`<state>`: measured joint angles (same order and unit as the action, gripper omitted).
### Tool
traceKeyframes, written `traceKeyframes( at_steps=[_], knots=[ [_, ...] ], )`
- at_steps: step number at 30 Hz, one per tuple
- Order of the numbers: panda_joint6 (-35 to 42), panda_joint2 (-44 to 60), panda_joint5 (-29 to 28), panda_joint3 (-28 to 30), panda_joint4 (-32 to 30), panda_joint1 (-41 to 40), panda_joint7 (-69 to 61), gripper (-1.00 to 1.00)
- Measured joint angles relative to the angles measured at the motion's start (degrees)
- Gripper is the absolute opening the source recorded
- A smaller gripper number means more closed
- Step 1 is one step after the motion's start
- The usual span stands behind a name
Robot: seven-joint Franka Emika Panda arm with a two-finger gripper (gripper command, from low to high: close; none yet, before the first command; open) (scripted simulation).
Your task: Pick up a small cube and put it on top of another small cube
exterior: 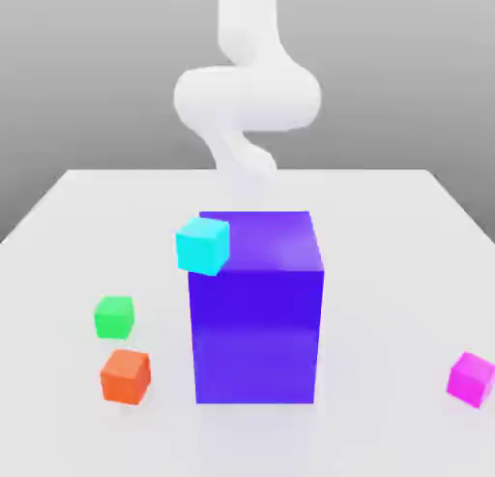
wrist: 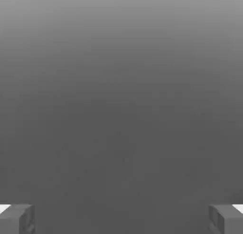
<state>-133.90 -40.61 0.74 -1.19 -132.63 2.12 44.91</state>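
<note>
The small magenta-pink cube (exterior: 472, 378) rests on the white table (exterior: 387, 223) at the exterior view's far right, near the front. Off to the left sit a green cube (exterior: 114, 316) and, just in front of it, an orange cube (exterior: 126, 375). A cyan cube (exterior: 203, 245) overlaps the upper left corner of the big purple-blue block (exterior: 256, 306). My white arm (exterior: 247, 98) rises behind that block. In the hand view my gripper (wrist: 121, 219) is open, its grey fingertips (wrist: 19, 219) far apart with nothing between them, facing plain grey.
The tall purple-blue block stands mid-table between the left cubes and the magenta one. The table's edges run along the left, right and back of the exterior view.
</note>
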Motion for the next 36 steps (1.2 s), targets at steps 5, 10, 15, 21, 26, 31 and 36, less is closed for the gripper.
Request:
traceKeyframes(
  at_steps=[5,10,15,21,26,31,36],
  knots=[
    [-4.33,10.67,1.18,-2.99,-1.74,4.14,-1.67,0.00],
    [-8.53,20.97,1.50,-6.66,-3.43,7.78,-2.68,0.00],
    [-12.76,31.34,0.25,-10.81,-5.13,11.01,-2.58,0.00],
    [-17.75,44.12,-4.44,-14.12,-7.14,17.21,-0.18,0.00],
    [-21.90,54.92,-10.22,-14.19,-8.50,22.02,3.22,0.00],
    [-29.22,65.27,-15.70,-9.25,-6.69,26.77,7.23,-1.00],
    [-29.24,65.27,-15.76,-9.26,-6.69,26.75,7.29,-1.00]
  ],
)
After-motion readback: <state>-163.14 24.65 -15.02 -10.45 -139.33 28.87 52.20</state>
